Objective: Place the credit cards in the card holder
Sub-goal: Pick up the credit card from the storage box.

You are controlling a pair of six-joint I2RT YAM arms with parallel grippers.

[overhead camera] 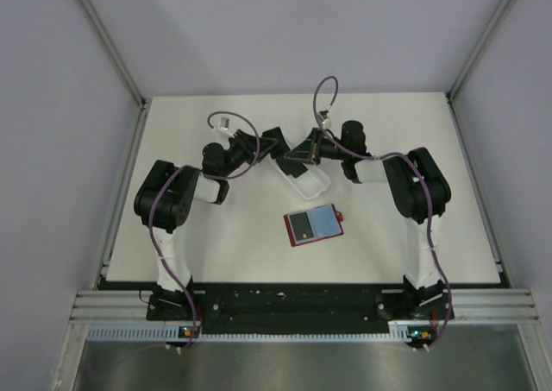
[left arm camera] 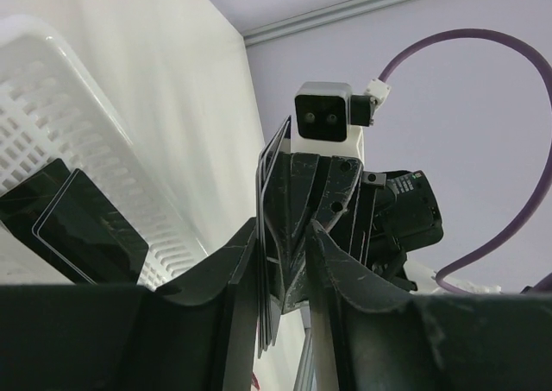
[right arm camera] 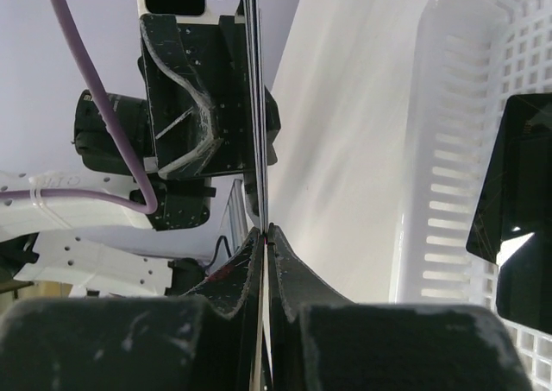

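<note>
Credit cards (right arm camera: 258,132): a thin black stack, held edge-on in the air between the two arms, above the white tray (overhead camera: 312,186) near the middle of the table (overhead camera: 216,236). The right gripper (right arm camera: 266,232) has both fingers pressed together on one end of the stack, with no gap visible in the right wrist view. The left gripper (left arm camera: 283,232) faces it from the opposite side. Its fingers stand either side of the stack and of the other gripper's tips, and the stack lies against one finger. The left gripper is not clamping the stack. The card holder (overhead camera: 326,222) lies open and flat on the table, nearer the arm bases than the tray and just clear of it, with its red border showing and its pale blue lining up. One black card (overhead camera: 302,227) rests on its left half. Several loose cards (left arm camera: 73,227) lie inside the tray, dark against the white lattice wall, and the right wrist view shows at least one there too. A purple cable (left arm camera: 466,35) arcs over the right wrist.
</note>
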